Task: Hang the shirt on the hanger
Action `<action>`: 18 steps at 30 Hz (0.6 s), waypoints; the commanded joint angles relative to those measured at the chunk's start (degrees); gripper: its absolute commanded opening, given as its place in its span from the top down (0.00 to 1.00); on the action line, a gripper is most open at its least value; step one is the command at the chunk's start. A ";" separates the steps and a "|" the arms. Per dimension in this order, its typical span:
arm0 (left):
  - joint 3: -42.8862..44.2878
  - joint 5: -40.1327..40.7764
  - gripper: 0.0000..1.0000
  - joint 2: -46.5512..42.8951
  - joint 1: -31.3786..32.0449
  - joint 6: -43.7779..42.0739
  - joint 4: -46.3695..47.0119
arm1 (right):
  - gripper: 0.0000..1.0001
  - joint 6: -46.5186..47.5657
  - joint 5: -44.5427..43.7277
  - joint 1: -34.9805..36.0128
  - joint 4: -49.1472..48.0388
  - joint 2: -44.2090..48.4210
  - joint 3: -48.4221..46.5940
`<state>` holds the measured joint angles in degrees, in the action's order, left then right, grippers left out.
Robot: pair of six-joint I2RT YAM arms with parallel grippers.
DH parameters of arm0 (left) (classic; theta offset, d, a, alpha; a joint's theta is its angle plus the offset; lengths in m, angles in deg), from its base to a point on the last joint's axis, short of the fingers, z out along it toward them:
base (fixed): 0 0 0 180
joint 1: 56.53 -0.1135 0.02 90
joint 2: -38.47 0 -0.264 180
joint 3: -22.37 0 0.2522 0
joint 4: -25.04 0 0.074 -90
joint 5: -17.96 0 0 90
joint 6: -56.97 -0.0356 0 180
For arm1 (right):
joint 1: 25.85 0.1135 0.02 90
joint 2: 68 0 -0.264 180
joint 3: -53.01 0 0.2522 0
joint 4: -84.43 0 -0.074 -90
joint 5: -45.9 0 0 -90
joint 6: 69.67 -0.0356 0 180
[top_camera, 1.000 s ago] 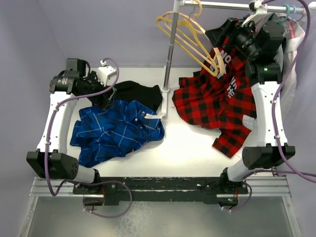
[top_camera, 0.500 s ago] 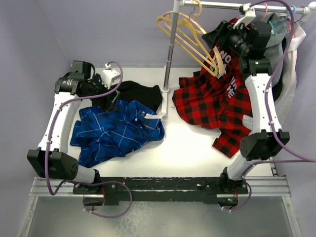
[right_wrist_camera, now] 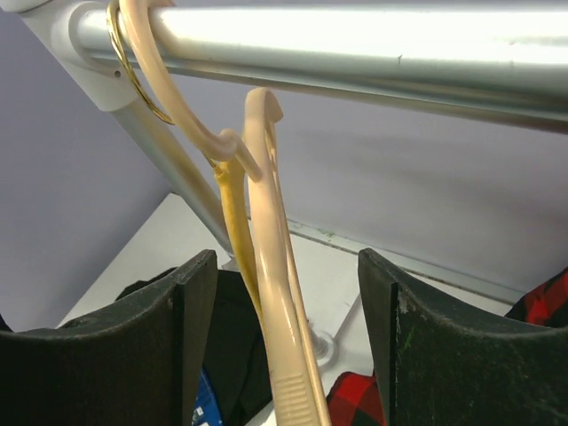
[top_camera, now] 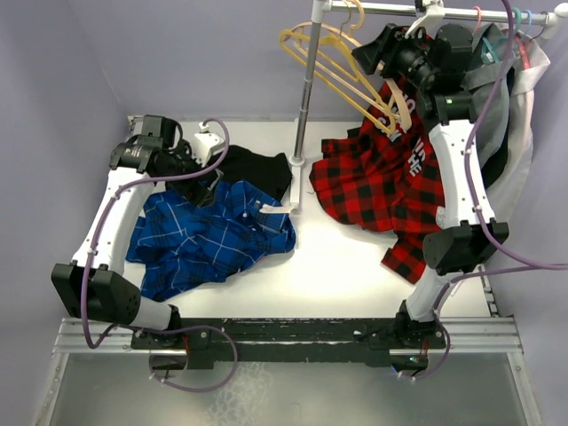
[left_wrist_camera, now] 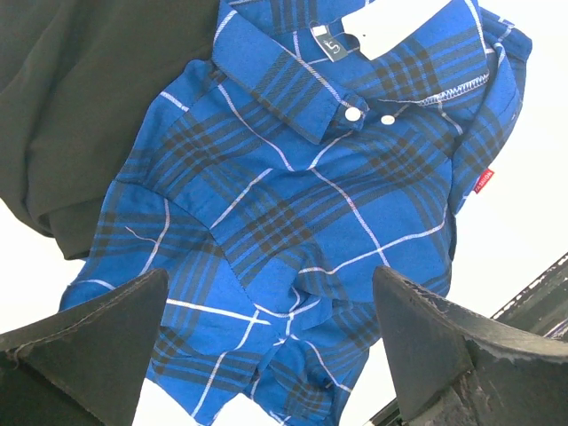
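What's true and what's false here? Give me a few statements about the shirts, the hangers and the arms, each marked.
1. The blue shirt lies crumpled on the table. True.
2. The left fingers grip the blue shirt. False: they hover open above it.
3. Tan hangers hang from the rail. True.
4. The right fingers are shut on a hanger. False: they are open, one on each side of it.
5. The red plaid shirt lies by the left arm. False: it lies by the right arm.
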<state>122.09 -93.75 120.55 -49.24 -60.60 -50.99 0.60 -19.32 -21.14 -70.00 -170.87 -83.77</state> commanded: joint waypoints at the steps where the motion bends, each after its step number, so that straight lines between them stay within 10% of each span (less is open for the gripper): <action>1: -0.43 0.83 0.00 -0.87 0.49 0.89 2.28 | 0.35 0.38 -1.27 0.47 -0.83 -0.87 -3.19; 13: -1.88 0.97 0.00 -0.30 0.62 1.02 3.58 | 0.55 1.23 -2.43 1.00 1.00 -3.44 -5.52; 18: -2.79 1.06 0.00 -0.13 0.71 1.00 4.03 | 0.89 1.35 -2.32 1.13 0.79 -3.77 -6.68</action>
<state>119.86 -92.59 120.59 -48.89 -60.58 -49.06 1.72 -20.48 -20.46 -67.42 -175.53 -86.92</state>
